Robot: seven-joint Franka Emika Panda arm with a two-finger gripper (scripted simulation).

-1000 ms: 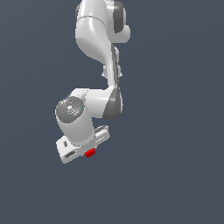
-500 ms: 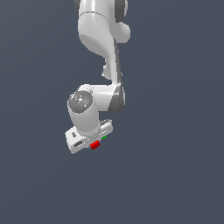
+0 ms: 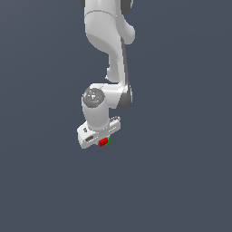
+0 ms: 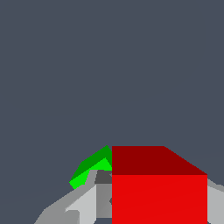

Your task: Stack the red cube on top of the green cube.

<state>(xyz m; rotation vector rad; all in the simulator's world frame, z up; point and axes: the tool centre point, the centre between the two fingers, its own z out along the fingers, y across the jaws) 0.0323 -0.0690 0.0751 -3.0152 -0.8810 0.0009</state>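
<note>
Exterior view shows the arm swung toward the view's right over the last second, carrying the red cube (image 3: pixel 103 142) from open floor to a spot touching or overlapping the green cube (image 3: pixel 109 139), which was hidden a second ago and now peeks out at the red one's 2 o'clock. The gripper (image 3: pixel 102 138) is closed on the red cube, jaws narrow, a grey finger (image 4: pixel 85 203) flanking it in the wrist view. Judgement: transport is nearly done, alignment is not; the wrist view shows the green cube (image 4: pixel 89 168) offset from the red cube (image 4: pixel 158 192), so a sideways correction seems needed before release. Both cubes are plain, flat-faced, sharp-edged, untextured solids; the floor is uniform matte slate.
</note>
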